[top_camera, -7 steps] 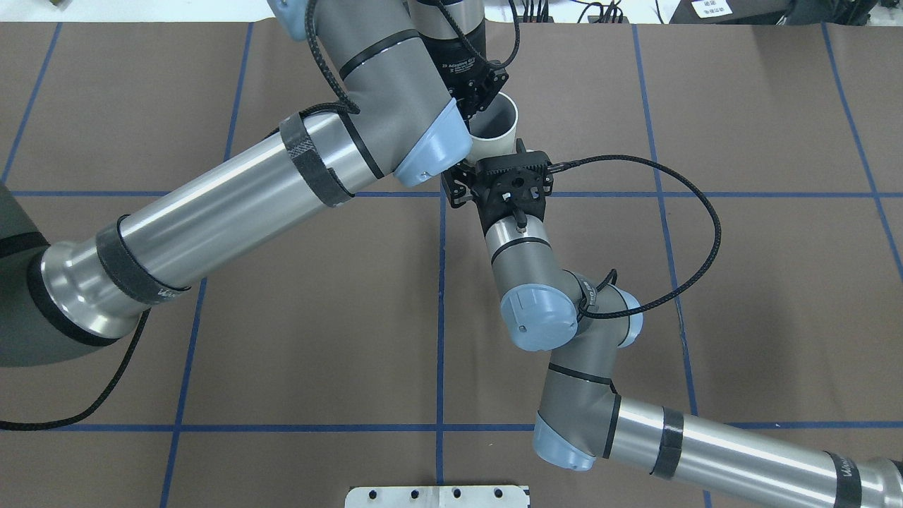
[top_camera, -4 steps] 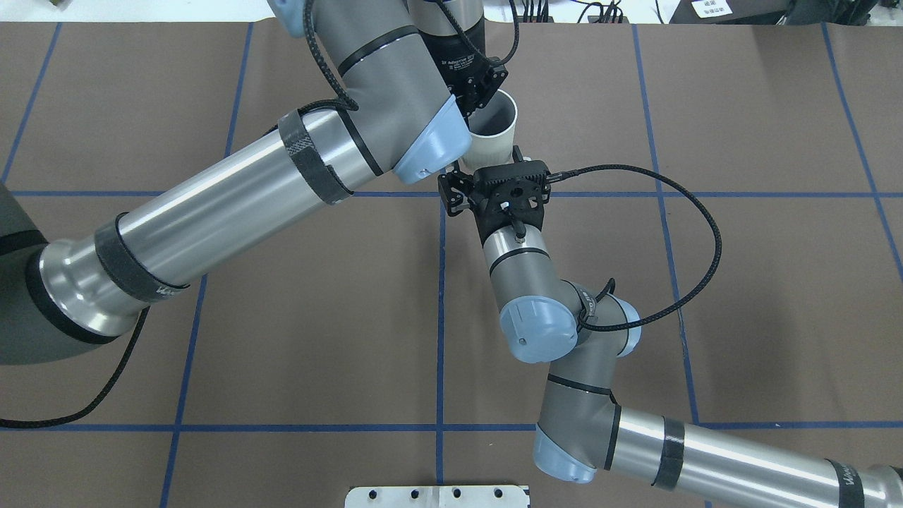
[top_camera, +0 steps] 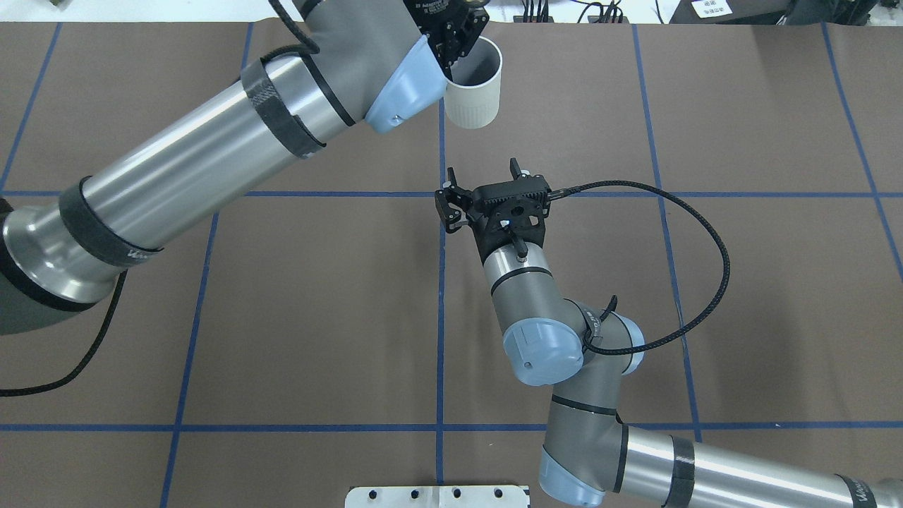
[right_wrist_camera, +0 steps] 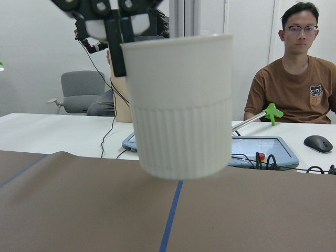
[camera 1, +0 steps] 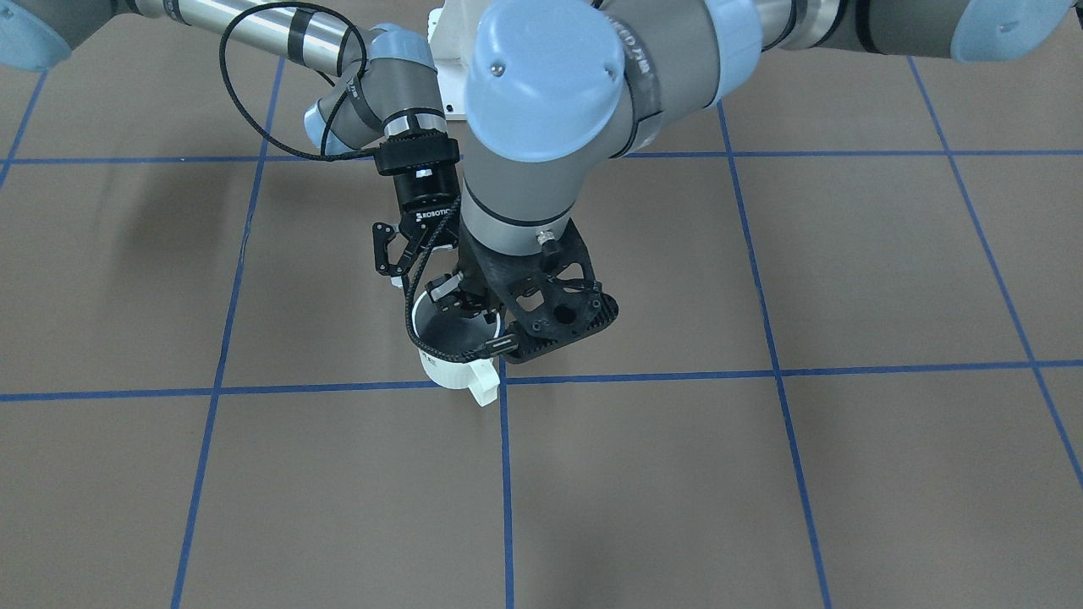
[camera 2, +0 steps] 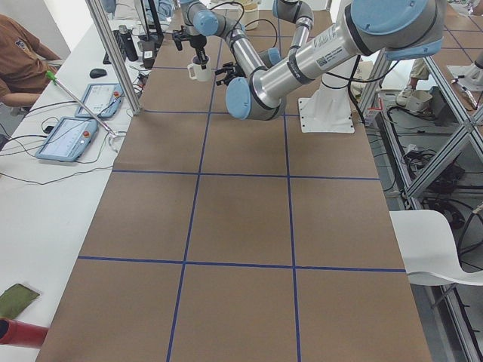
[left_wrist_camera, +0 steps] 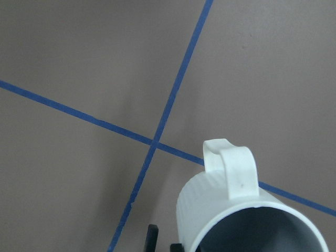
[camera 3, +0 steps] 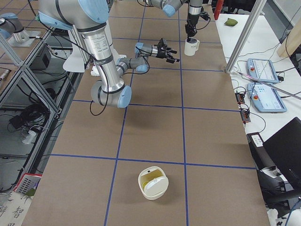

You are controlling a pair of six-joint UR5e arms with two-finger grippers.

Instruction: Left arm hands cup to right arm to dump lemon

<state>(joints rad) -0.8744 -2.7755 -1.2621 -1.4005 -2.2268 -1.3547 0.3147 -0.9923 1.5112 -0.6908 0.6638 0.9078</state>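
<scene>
The cream-white cup (top_camera: 476, 92) hangs upright above the table at the far middle. My left gripper (top_camera: 451, 58) is shut on its rim from above, as the exterior right view also shows for the cup (camera 3: 191, 47). The left wrist view shows the cup (left_wrist_camera: 231, 215) from above with its handle (left_wrist_camera: 233, 168) and a grey inside. My right gripper (top_camera: 482, 171) is open and points at the cup from a short way nearer the robot's base, apart from it. The cup (right_wrist_camera: 178, 105) takes up the middle of the right wrist view. The lemon is out of view.
A cream container (camera 3: 153, 182) with something yellow-green inside stands on the table at the robot's right end. A person in a brown shirt (right_wrist_camera: 294, 89) sits behind the far edge, by tablets (right_wrist_camera: 262, 152) and cables. Blue tape lines cross the brown table cover (top_camera: 741, 317).
My left arm has carried the cup away from the right gripper, farther across the table and slightly left. The right gripper, close behind the cup before, has stayed open and drawn back a little.
</scene>
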